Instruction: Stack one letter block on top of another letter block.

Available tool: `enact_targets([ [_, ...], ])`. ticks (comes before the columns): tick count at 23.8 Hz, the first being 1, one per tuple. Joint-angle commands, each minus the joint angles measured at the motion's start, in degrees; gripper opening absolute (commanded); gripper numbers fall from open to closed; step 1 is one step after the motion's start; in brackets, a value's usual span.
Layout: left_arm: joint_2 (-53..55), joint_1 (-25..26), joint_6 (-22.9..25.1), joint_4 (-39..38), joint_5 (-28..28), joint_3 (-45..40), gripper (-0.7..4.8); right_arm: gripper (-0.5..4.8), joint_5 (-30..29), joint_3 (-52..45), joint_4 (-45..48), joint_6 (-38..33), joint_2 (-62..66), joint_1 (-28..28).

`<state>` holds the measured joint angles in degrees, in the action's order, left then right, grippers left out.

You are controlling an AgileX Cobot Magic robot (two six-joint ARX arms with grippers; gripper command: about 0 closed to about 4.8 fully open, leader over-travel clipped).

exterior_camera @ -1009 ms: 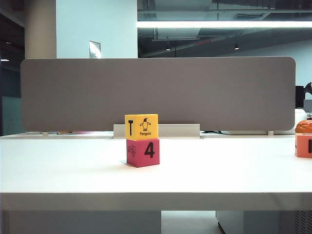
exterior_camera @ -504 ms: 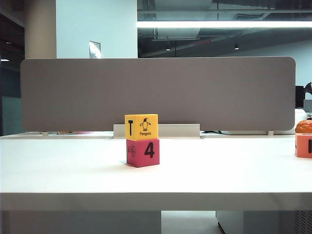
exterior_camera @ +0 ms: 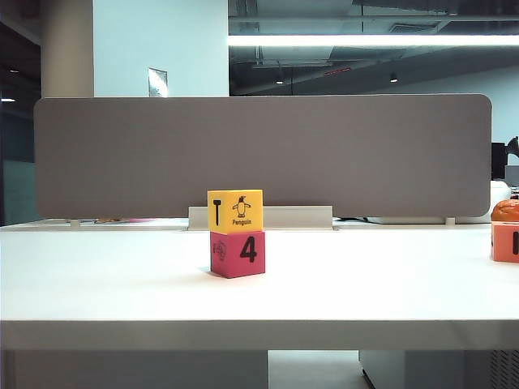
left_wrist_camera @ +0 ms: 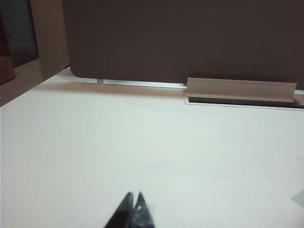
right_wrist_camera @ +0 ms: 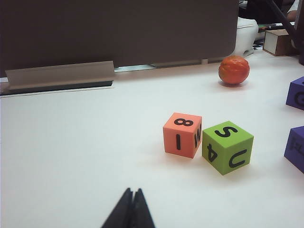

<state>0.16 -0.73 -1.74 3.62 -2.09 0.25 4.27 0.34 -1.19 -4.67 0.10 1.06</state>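
Note:
In the exterior view the yellow letter block point(exterior_camera: 235, 211), showing a black T and a penguin picture, rests squarely on top of the pink-red block with a black 4 point(exterior_camera: 238, 254), in the middle of the white table point(exterior_camera: 122, 284). Neither arm shows in that view. My left gripper point(left_wrist_camera: 134, 195) is shut and empty over bare table, with no block in its view. My right gripper point(right_wrist_camera: 133, 191) is also shut with nothing in it; the stacked pair is out of its view.
An orange-pink cube point(right_wrist_camera: 182, 135) touches a green cube point(right_wrist_camera: 227, 147) ahead of the right gripper. An orange ball point(right_wrist_camera: 233, 70) lies further back, and purple cubes point(right_wrist_camera: 297, 93) sit at the edge. A grey divider panel point(exterior_camera: 259, 154) with a metal cable tray point(left_wrist_camera: 240, 89) bounds the table's far side.

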Motion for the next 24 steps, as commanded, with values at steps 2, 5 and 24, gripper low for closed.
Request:
enact_targets([
  [2, 0.1, 0.1, -0.8, 0.3, 1.1, 0.2, -0.05, -0.01, -0.1, -0.3, 0.8, 0.2, -0.1, 0.0],
  [5, 0.1, 0.1, -0.8, 0.2, 3.7, 0.2, -0.05, -0.01, -0.1, -0.3, 0.8, 0.2, -0.1, 0.0],
  [24, 0.1, 0.1, -0.6, 0.2, 7.3, 0.2, -0.05, -0.01, -0.1, -0.3, 0.8, 0.2, -0.1, 0.0],
])
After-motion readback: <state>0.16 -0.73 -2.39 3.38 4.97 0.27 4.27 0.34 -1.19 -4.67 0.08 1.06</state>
